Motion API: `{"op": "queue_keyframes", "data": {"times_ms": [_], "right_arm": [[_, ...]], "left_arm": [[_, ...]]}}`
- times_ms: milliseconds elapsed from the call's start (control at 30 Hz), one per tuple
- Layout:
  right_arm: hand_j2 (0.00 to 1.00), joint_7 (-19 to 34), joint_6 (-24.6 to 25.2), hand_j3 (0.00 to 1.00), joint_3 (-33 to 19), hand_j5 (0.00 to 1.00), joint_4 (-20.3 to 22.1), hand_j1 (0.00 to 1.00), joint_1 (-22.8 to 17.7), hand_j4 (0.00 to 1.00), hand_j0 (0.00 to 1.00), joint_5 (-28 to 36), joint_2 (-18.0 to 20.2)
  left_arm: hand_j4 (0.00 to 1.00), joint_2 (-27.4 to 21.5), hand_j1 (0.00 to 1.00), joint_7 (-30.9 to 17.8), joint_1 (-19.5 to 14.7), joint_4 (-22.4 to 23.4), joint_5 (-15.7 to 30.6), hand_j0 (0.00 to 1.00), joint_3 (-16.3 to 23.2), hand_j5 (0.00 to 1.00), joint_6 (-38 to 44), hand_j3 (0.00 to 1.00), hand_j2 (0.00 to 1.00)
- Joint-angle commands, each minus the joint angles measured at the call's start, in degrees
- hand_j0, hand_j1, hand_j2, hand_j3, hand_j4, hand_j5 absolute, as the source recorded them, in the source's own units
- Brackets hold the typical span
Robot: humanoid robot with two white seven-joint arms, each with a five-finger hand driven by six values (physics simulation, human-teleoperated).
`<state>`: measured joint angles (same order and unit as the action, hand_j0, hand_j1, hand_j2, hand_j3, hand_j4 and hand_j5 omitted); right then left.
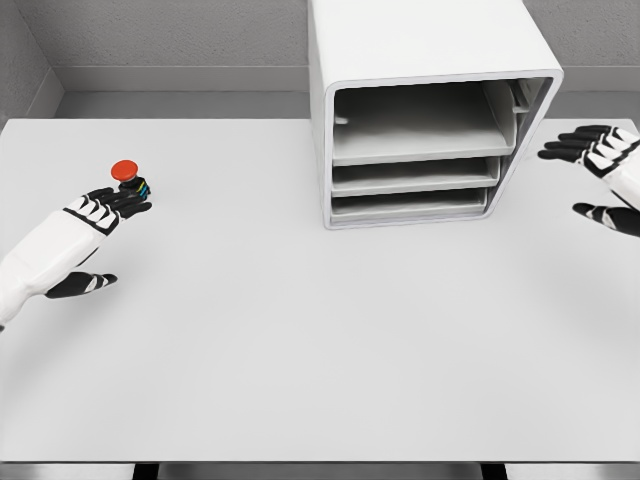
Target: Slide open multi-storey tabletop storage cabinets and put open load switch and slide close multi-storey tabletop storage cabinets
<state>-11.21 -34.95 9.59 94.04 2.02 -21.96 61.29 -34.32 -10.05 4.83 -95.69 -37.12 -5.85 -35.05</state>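
Note:
The load switch, a small dark block with a red round button on top, stands on the white table near its left edge. My left hand comes in from the lower left. Its fingers reach to the switch's dark base, while the thumb is spread far below, so nothing is grasped. The white multi-storey cabinet stands at the back, right of centre, front facing me. Its top storey is a hollow bay and two drawer fronts sit below. My right hand hovers open to the cabinet's right.
The white table stretches wide in front of the cabinet, with its front edge near the bottom of the picture. A grey wall runs behind the table and the cabinet.

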Motion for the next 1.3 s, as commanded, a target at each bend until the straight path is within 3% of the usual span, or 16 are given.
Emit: {"op": "queue_keyframes", "data": {"times_ms": [0,100,133,300,400,467,500,767,900,1000,1067,1167,1267], "right_arm": [[0.82,-0.31,-0.05,0.82,-0.36,0.82,-0.26,0.82,0.0,0.82,0.82,0.34,0.23],[0.99,1.54,-0.05,0.99,-0.45,0.99,0.36,0.99,-0.88,0.99,0.99,0.25,0.32],[1.0,1.71,-0.05,1.0,-0.45,1.0,0.44,1.0,-1.49,1.0,1.0,0.16,0.58],[1.0,1.63,-0.05,1.0,-0.45,1.0,0.18,1.0,-3.16,1.0,1.0,-1.07,3.22],[0.8,1.54,-0.05,0.8,-0.36,0.8,0.53,0.8,-3.25,0.8,0.8,-0.89,2.78],[0.81,1.54,-0.05,0.81,0.08,0.81,3.78,0.81,-3.78,0.81,0.81,-1.07,2.43],[0.84,1.54,-0.05,0.84,0.17,0.84,5.45,0.84,-4.57,0.84,0.84,-1.07,1.99],[0.85,1.63,-0.05,0.85,2.02,0.85,7.12,0.85,-3.34,0.85,0.85,-0.63,-2.14],[0.88,1.71,-0.05,0.88,5.09,0.88,7.12,0.88,-0.71,0.88,0.88,-0.98,-3.9],[0.89,1.71,-0.05,0.89,6.59,0.89,7.12,0.89,0.53,0.89,0.89,-1.16,-5.22],[0.89,1.71,-0.05,0.89,6.85,0.89,7.12,0.89,0.62,0.89,0.89,-1.16,-5.31],[0.89,1.8,-0.05,0.89,6.94,0.89,7.12,0.89,0.79,0.89,0.89,-1.16,-5.39],[0.89,5.31,-0.05,0.89,8.87,0.89,7.04,0.89,4.22,0.89,0.89,-1.33,-8.56]], "left_arm": [[1.0,-0.04,1.0,0.03,0.0,-0.02,0.38,1.0,-0.03,1.0,0.05,1.0,1.0],[1.0,0.05,1.0,0.03,-0.35,0.07,0.38,1.0,-0.39,1.0,0.05,1.0,1.0],[1.0,0.13,1.0,-0.06,-0.53,0.51,0.38,1.0,-1.35,1.0,0.05,1.0,1.0],[1.0,0.49,1.0,-7.17,-3.16,1.47,0.12,1.0,-1.44,1.0,0.05,1.0,1.0],[1.0,1.54,1.0,-15.96,-6.5,1.56,0.03,1.0,-1.18,1.0,0.05,1.0,1.0],[1.0,4.35,1.0,-24.13,-10.63,1.82,0.03,1.0,-1.44,1.0,0.05,1.0,1.0],[1.0,4.44,1.0,-24.95,-11.69,2.79,0.03,1.0,-1.35,1.0,0.05,1.0,1.0],[1.0,5.93,1.0,-24.95,-23.11,9.82,0.12,1.0,-0.39,1.0,0.05,1.0,1.0],[1.0,5.58,1.0,-24.95,-27.95,15.62,0.12,1.0,5.24,1.0,0.05,1.0,1.0],[1.0,4.27,1.0,-24.95,-28.3,15.54,0.03,1.0,9.01,1.0,0.05,1.0,1.0],[1.0,0.93,1.0,-24.95,-29.53,15.89,0.03,1.0,12.0,1.0,0.05,1.0,1.0],[1.0,0.4,1.0,-24.95,-34.19,20.89,-0.49,1.0,15.61,1.0,0.05,1.0,1.0],[1.0,0.4,1.0,-24.95,-35.42,21.6,-2.6,1.0,15.96,1.0,0.05,1.0,1.0]]}}
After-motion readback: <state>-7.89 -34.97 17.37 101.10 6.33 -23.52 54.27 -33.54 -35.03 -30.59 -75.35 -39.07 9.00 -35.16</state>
